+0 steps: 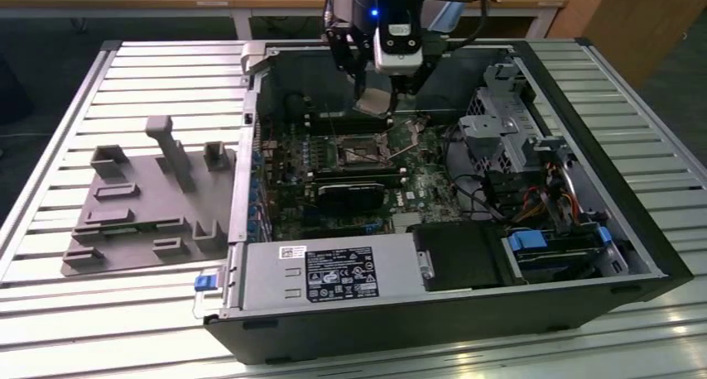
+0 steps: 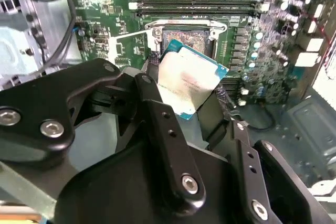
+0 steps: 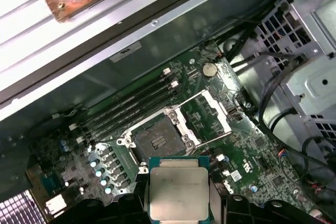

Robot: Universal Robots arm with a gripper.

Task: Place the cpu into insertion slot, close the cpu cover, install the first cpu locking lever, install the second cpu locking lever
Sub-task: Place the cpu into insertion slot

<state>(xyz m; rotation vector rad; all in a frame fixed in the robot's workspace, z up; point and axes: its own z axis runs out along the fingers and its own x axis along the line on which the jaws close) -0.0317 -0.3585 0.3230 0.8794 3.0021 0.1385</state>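
In the exterior view, a grey moulded plastic fixture tray (image 1: 144, 205) lies at nine o'clock on the slatted metal bench (image 1: 66, 89). At centre, an open black computer tower case (image 1: 464, 321) shows its green motherboard (image 1: 415, 184). At twelve o'clock, the black pincer (image 1: 376, 102) clamps the small square silver-grey cpu (image 2: 191, 80) by opposite edges, in the air. The bare insertion slot (image 3: 157, 140) lies near, toward the pincer's six o'clock, its thin silvery cpu cover (image 3: 219, 111) raised. By the look of it, none of the four steps is done yet.
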